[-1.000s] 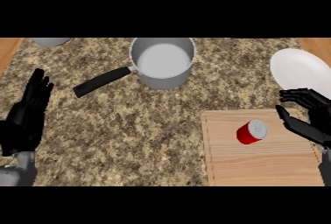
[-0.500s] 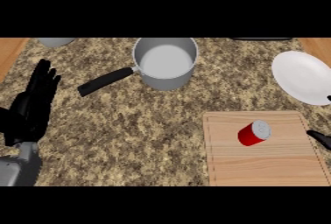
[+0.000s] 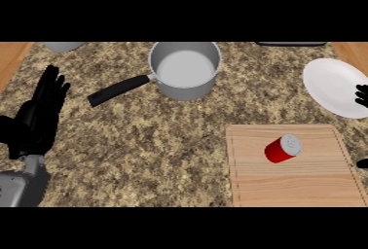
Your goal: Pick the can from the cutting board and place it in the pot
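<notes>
At the nine o'clock side of the view, the left hand (image 3: 39,116) stands over the speckled stone counter (image 3: 137,146) with its fingers straight and pointing toward twelve o'clock, released and holding nothing; its grey forearm (image 3: 20,187) enters from the lower-left corner. At about eleven o'clock, a grey rounded object (image 3: 63,46) is cut off by the upper edge of the scene and cannot be identified. Toward twelve o'clock sits the metal pot (image 3: 185,68), upright, its interior pale and with nothing in it; its black handle (image 3: 119,91) runs out toward eight o'clock from the pot's wall. At roughly five o'clock lies the wooden cutting board (image 3: 287,182), flat on the counter. The red can (image 3: 283,148) stands upright on the upper half of the board, its silver lid facing up; nothing touches it, and it is well apart from the pot. At two o'clock a white plate (image 3: 332,87) rests on the counter, just beyond the board's far edge. Of the right hand (image 3: 361,95), only dark fingertips show at the three o'clock edge, over the plate's rim, with another dark tip lower down beside the board; whether that hand is released or clenched cannot be told.
</notes>
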Robot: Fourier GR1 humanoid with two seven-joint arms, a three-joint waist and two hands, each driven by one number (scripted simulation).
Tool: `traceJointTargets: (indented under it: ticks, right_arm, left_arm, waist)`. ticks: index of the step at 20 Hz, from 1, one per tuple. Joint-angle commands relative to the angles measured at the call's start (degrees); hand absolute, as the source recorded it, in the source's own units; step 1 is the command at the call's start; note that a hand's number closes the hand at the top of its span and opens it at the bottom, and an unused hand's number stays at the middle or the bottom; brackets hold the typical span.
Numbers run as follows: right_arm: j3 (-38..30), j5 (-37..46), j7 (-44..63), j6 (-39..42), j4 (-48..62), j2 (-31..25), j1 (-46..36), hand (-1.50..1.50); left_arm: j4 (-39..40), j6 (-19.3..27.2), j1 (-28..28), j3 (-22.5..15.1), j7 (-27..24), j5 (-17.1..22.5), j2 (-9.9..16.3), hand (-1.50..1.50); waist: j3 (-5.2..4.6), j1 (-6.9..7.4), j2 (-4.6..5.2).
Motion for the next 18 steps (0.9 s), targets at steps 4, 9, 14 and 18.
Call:
traceJointTargets:
  ticks: [4, 9, 14, 18]
  right_arm:
    - [8.6, 4.9, 13.7, 5.8, -7.8, -2.0, -4.4, -1.50]
    - [7.4, 2.8, 22.3, 10.1, -11.5, -1.1, -5.6, -1.50]
    - [6.6, 5.8, 23.1, 8.0, -16.8, 5.4, -0.4, -1.50]
    - [7.7, 8.4, 26.8, 7.5, -16.1, 8.1, -2.1, -1.50]
  left_arm:
    - [-1.9, 0.0, 1.1, -0.2, 0.9, -0.9, -0.4, 0.00]
    - [2.9, -1.4, 0.4, 0.5, -3.3, -2.6, -2.6, 0.00]
    - [-2.6, -0.9, 1.0, 1.3, 2.0, -4.5, -3.2, 0.00]
    - [6.4, -1.7, -5.7, 1.9, -0.4, -5.0, -5.5, 0.00]
  waist:
    - [0.01, 0.13, -0.13]
    - [0.04, -0.57, -0.04]
    - [0.09, -0.48, -0.07]
    - [0.08, -0.61, 0.08]
